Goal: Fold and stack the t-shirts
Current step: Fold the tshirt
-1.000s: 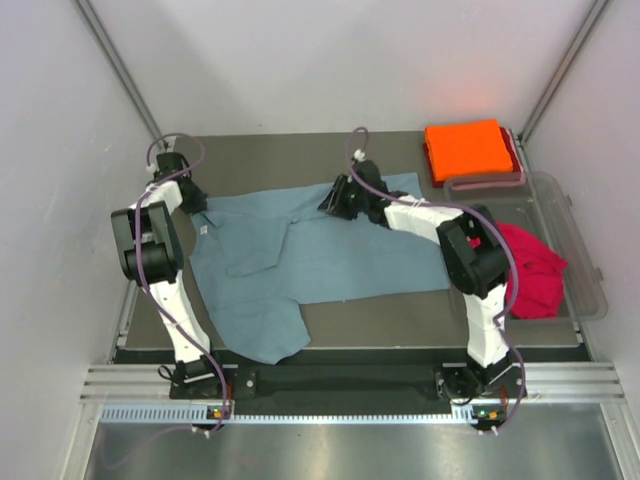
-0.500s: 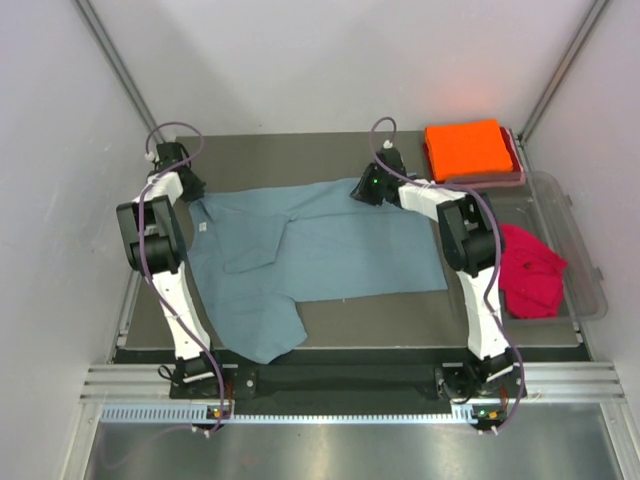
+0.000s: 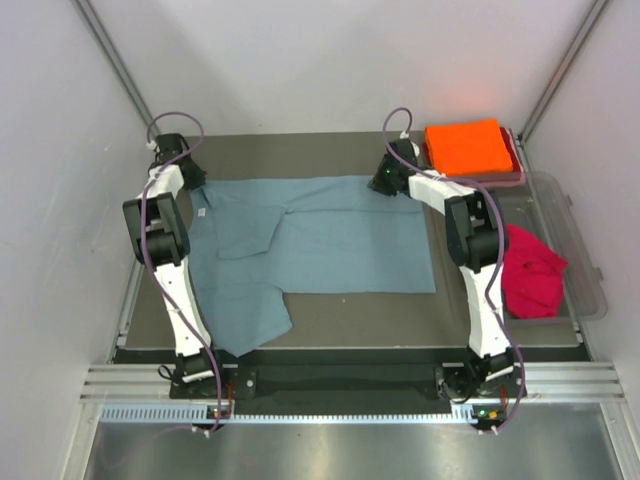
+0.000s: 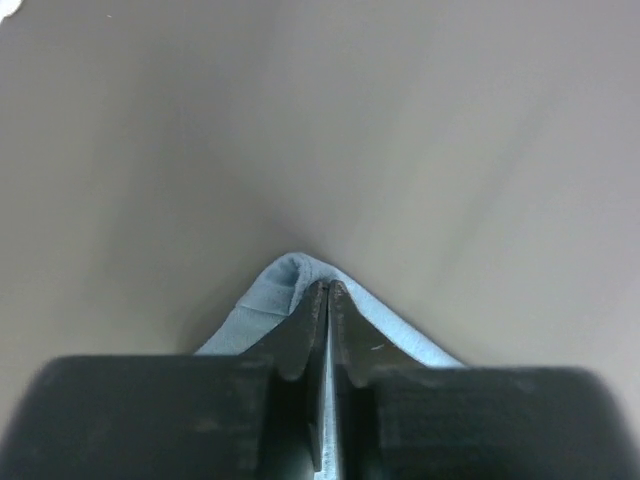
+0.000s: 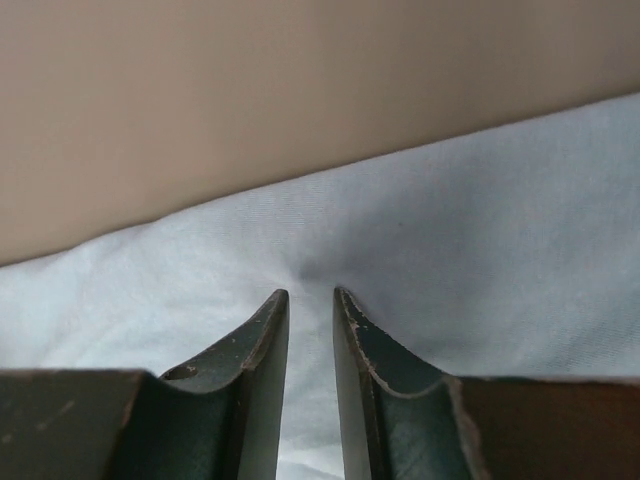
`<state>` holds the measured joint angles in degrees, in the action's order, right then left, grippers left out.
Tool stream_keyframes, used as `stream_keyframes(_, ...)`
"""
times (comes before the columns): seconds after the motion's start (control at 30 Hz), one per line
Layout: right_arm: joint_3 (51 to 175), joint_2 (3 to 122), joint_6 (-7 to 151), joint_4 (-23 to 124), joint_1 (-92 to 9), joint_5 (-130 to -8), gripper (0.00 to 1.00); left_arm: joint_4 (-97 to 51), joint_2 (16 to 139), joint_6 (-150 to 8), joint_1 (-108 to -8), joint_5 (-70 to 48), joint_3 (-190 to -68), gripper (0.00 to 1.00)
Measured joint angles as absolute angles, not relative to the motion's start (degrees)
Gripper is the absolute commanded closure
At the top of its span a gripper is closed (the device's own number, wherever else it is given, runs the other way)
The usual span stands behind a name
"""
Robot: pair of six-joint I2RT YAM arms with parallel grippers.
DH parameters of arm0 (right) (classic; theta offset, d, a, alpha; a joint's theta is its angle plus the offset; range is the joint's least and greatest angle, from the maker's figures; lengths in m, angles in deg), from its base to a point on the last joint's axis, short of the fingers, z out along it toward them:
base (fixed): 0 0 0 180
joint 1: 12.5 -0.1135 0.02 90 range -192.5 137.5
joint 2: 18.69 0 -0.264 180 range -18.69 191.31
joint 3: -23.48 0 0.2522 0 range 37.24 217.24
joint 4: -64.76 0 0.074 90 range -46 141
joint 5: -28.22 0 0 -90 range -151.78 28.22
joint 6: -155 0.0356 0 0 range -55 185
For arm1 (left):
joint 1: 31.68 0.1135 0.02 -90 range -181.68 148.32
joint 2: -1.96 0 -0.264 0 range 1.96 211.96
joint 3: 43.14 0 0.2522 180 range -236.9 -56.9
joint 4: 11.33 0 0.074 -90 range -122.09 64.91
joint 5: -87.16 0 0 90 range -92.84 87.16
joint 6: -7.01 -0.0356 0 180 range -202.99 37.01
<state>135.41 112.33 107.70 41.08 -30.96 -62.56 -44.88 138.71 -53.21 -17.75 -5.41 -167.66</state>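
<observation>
Grey-blue t-shirt (image 3: pixel 340 250) spread flat, one sleeve (image 3: pixel 248 238) apparently folded inward

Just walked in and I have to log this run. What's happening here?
Two robot arms are working on a grey-blue t-shirt spread out on the table. The left claw is shut on its far left corner. The right claw is at the far right corner, jaws slightly parted with cloth beneath their tips, not pinching it. An orange t-shirt lies folded at the far right, and a red t-shirt lies crumpled in the clear tub, not yet folded.
</observation>
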Motion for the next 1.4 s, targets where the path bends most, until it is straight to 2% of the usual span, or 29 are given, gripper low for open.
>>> stream_keyframes(0.1,136.46,112.33,105.84,40.25,-30.78,-63.74,0.71,-46.94,137.81,-54.8,-17.86,-4.29,-167.82,0.7)
stream_keyframes(0.23,136.72,111.65,104.11,40.19,-30.76,-65.66,0.67,-51.26,132.54,-56.9,-17.88,0.45,-165.33,0.63)
stream_keyframes(0.47,131.41,103.04,103.5,40.73,-32.51,-68.72,0.61,-52.71,112.92,-57.4,-17.46,4.03,-149.79,0.63)
stream_keyframes(0.63,126.25,95.68,103.65,42.85,-36.49,-70.84,0.62,-52.01,104.92,-57.38,-17.33,-2.81,-137.98,0.63)
stream_keyframes(0.83,120.7,92.44,105.86,46.18,-43.96,-70.86,0.6,-53.06,103.34,-57.21,-17.48,-8.88,-126.42,0.63)
stream_keyframes(1.07,118.3,94.34,111.35,52.32,-51.68,-71.58,0.58,-52.55,102.62,-57.23,-17.48,-11.94,-123.19,0.63)
stream_keyframes(1.4,119.98,102.63,115.81,56.17,-56.53,-71.37,0.52,-52.64,102.62,-56.31,-17.86,-12.55,-120.17,0.62)
